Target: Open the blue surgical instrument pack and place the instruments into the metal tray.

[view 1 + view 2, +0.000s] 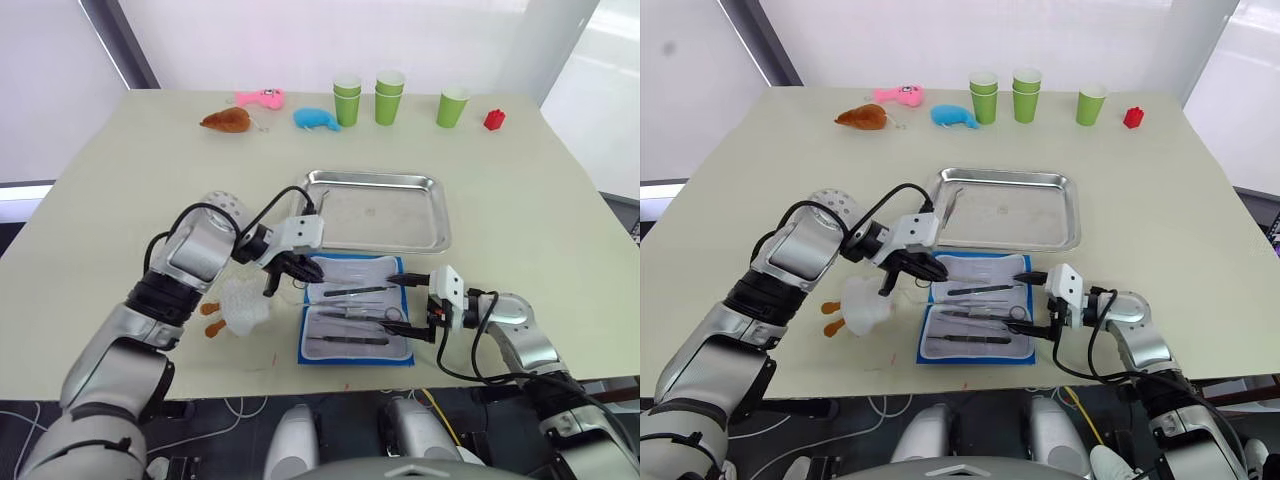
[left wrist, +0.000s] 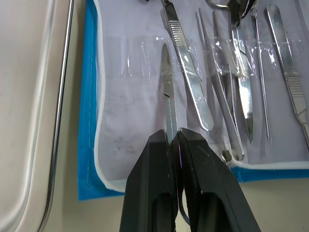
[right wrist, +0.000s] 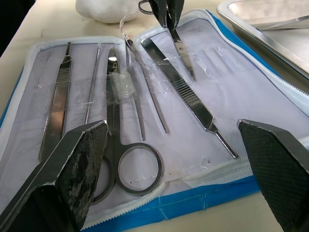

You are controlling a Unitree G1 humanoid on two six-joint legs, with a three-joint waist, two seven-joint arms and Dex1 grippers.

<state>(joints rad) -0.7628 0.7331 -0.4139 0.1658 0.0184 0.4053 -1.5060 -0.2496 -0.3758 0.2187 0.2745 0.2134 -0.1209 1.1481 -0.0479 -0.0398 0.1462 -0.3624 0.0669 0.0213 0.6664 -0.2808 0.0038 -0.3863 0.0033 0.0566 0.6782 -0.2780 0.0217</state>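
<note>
The blue surgical instrument pack point(image 1: 355, 350) lies open flat near the table's front edge, its pale lining up. Several instruments point(image 3: 181, 94) lie on the lining, among them ring-handled scissors point(image 3: 118, 145) and flat-handled tools. My left gripper point(image 1: 298, 268) is at the pack's far left corner, shut on a small pair of scissors point(image 2: 166, 87) whose blades point across the lining. My right gripper point(image 1: 408, 305) stands open at the pack's right edge, with nothing between its fingers point(image 3: 77, 159). The metal tray point(image 1: 420, 240) sits just behind the pack, with one thin instrument point(image 1: 952, 205) at its left end.
A white plush toy with orange parts point(image 1: 240, 305) lies left of the pack, under my left arm. Along the far edge stand green paper cups point(image 1: 388, 97), a red block point(image 1: 494, 120), and blue point(image 1: 316, 119), pink point(image 1: 262, 98) and brown point(image 1: 227, 121) toys.
</note>
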